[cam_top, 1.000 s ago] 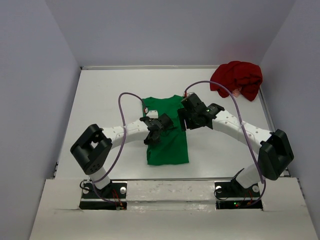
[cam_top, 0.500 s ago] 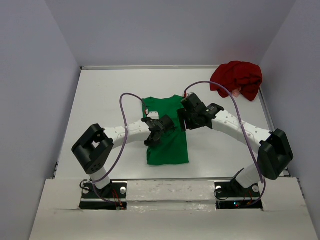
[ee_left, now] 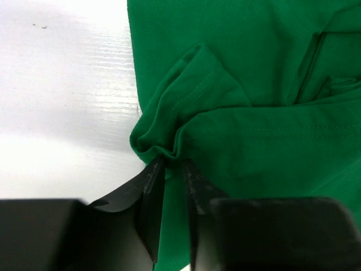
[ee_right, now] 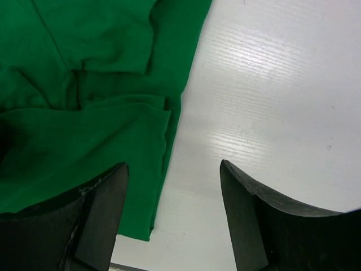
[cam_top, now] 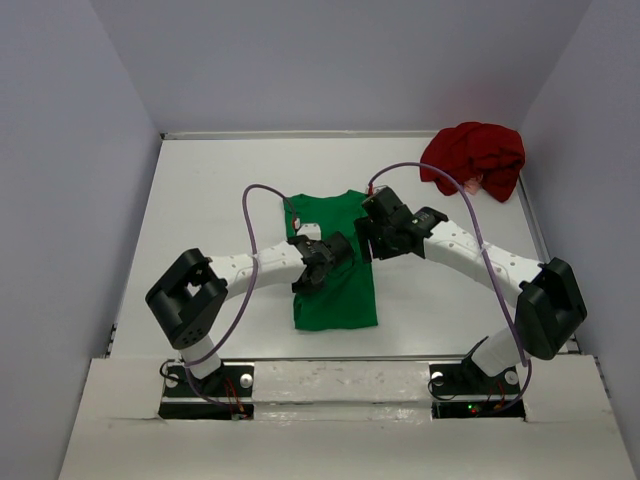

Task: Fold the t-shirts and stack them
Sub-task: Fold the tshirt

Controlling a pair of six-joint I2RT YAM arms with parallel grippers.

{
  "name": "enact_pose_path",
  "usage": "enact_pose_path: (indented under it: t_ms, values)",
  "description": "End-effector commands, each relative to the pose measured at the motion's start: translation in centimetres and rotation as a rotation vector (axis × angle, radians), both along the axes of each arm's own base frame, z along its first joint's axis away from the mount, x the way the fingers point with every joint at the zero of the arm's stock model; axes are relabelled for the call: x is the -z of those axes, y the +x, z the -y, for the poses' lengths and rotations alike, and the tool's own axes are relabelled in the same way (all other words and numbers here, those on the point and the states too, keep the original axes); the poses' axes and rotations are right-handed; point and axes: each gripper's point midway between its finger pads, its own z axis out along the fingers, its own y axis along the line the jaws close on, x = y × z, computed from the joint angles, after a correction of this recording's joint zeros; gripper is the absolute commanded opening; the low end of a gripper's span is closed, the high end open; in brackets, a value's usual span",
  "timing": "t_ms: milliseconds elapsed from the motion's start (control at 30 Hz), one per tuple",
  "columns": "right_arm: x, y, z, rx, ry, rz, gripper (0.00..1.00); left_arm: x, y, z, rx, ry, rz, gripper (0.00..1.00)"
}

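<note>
My left wrist view shows what the top view hides: my left gripper (ee_left: 172, 165) nearly closed around a bunched fold at the edge of the green t-shirt (ee_left: 254, 141), which lies mid-table. From above, the red t-shirt (cam_top: 475, 158) sits crumpled at 1 o'clock. My right gripper (ee_right: 174, 172) hangs spread wide. Since 1 second ago, my left gripper has edged toward 3 o'clock.

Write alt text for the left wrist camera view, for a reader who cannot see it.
The left gripper, its two black fingers nearly closed, straddles a bunched fold at the left edge of a green t-shirt. The shirt fills most of the frame, lying on a white table that shows on the left.
</note>
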Motion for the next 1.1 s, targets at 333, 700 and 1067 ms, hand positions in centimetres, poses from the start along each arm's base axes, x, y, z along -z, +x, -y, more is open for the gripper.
enact_pose_path:
  t_ms: [333, 700, 1067]
  values:
    - [0.0, -0.2, -0.2, -0.017, 0.006, 0.015, 0.72, -1.5, 1.0, 0.0, -0.033, 0.022, 0.052, 0.0]
    - [-0.8, 0.0, 0.7, 0.019, -0.01, 0.048, 0.72, -3.5, 3.1, -0.3, -0.053, 0.038, 0.127, 0.0]
    - [-1.6, -0.3, 1.6, 0.036, -0.027, 0.067, 0.72, -3.7, 8.0, -1.6, -0.077, 0.045, 0.156, 0.0]
